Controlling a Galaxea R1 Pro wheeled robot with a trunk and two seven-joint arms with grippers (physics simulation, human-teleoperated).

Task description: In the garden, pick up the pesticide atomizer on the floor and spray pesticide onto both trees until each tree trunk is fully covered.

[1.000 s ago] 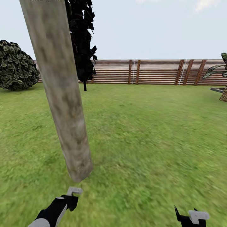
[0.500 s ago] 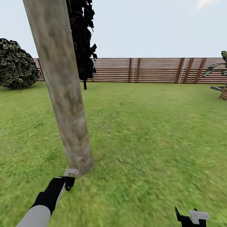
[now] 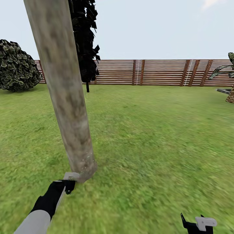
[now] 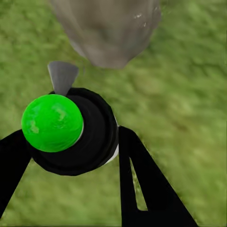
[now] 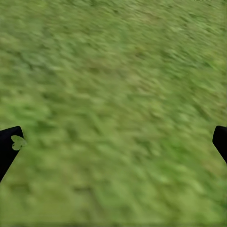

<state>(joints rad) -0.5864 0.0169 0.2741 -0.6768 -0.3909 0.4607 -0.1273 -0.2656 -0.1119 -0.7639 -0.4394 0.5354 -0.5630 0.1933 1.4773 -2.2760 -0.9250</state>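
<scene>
Holding the pesticide atomizer (image 4: 71,130) between the black fingers of my left gripper (image 4: 75,156), I have its grey nozzle (image 4: 62,76) aimed at the foot of the tree trunk (image 3: 65,94), which runs from the upper left of the head view down to the lower left. A few white specks of pesticide (image 3: 85,160) dot the bark just above the grass floor (image 3: 156,136). In the wrist view the atomizer's green cap (image 4: 52,123) faces the camera. My right gripper (image 5: 113,142) hangs over bare grass at the lower right of the head view, fingers spread wide and holding nothing. A brown slat fence (image 3: 156,73) crosses the background.
</scene>
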